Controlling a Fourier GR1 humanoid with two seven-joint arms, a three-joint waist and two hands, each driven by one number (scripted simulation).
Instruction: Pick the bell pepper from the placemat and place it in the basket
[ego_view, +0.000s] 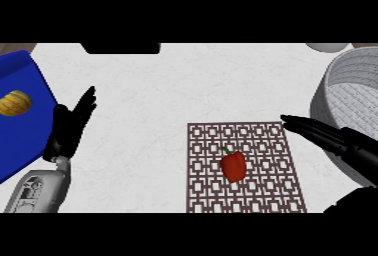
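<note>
The left hand (70, 127) rests open near the left edge, fingers straight, holding nothing. The red bell pepper (234, 166) lies mid-placemat (258, 137), stem up: probably light, firm, glossy and inclined to roll, so best taken across its body. The right hand (332, 140), fingers extended and empty, hovers beside the basket (328, 80).

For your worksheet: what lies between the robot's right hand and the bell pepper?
In the head view, only patterned placemat lies between the right robot hand and the bell pepper; nothing else sits there.
</note>
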